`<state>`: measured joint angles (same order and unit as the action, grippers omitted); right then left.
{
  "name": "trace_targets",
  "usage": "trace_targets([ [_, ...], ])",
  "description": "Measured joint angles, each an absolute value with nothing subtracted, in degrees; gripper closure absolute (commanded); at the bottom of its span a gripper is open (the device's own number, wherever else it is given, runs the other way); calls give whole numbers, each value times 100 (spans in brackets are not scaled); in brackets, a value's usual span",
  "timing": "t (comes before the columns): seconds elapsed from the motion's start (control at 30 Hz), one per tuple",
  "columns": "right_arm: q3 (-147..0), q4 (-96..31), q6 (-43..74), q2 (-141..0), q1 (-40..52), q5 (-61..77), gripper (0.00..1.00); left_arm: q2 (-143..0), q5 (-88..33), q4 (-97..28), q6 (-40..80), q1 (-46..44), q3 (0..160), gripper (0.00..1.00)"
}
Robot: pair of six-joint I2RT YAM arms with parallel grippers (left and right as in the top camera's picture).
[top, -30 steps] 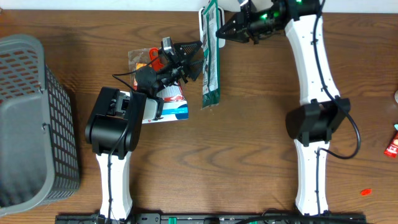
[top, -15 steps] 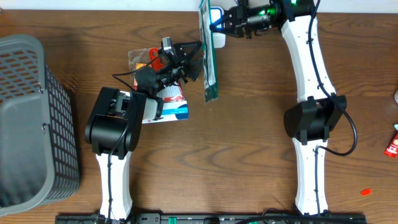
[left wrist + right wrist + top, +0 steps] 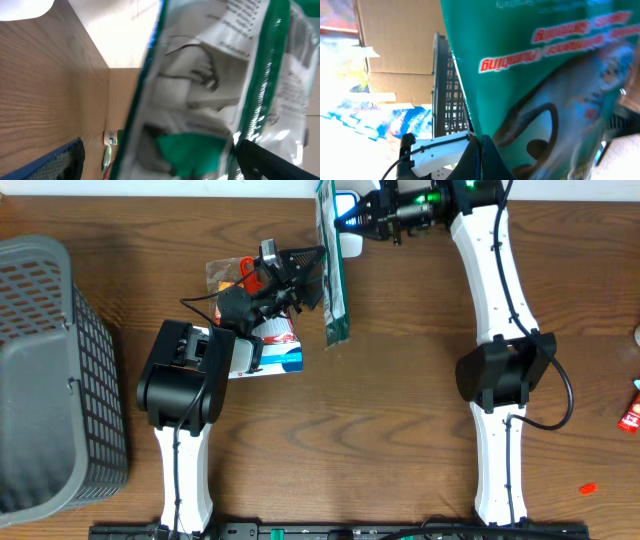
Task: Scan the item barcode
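Note:
A long green and white plumbing packet (image 3: 335, 270) hangs edge-on over the far middle of the table. My right gripper (image 3: 347, 220) is shut on its top edge. In the right wrist view the printed green front (image 3: 545, 75) fills the frame above my pinched right gripper (image 3: 481, 145). My left gripper (image 3: 314, 277) stands wide open just left of the packet. In the left wrist view the packet's white and green back (image 3: 200, 100) spans the gap of my left gripper (image 3: 160, 150), with small print but no barcode clearly readable.
A grey mesh basket (image 3: 50, 380) stands at the left edge. A clear bag with a red-handled item and a printed box lie under the left arm. A white device (image 3: 350, 208) with a blue glow sits at the far edge by the right gripper. A red item (image 3: 630, 410) lies far right.
The right gripper has carried the packet's top a little left and toward the far edge, and the packet now hangs straighter. The left arm has not moved.

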<state>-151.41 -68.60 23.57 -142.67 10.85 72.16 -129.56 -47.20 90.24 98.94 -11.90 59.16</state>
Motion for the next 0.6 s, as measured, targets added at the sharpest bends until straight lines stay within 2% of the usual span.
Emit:
trace_targets([
  [0.3,-14313,-7411,2005,-14267,1079,6770,99,-12956,-4722,9015,9891,-1190,5916,3],
  [0.37,-14276,-7745,1898,-14267,1079,6390,99,-12954,-4724,9015,9889,-1190,5916,6],
  [0.43,-14269,-8103,1739,-14267,1079,5902,99,-12956,-4744,9013,9861,-1188,5916,22],
  [0.5,-14267,-8377,1579,-14267,1079,5478,99,-12956,-4810,9008,9743,-1184,5916,49],
  [0.53,-14265,-8473,1500,-14267,1079,5293,99,-12954,-4858,9011,9668,-1181,5916,67],
  [0.57,-14265,-8541,1426,-14267,1079,5109,99,-12956,-4930,9006,9594,-1177,5916,81],
  [0.6,-14265,-8573,1369,-14267,1076,4969,99,-12956,-4982,9008,9511,-1173,5916,89],
])
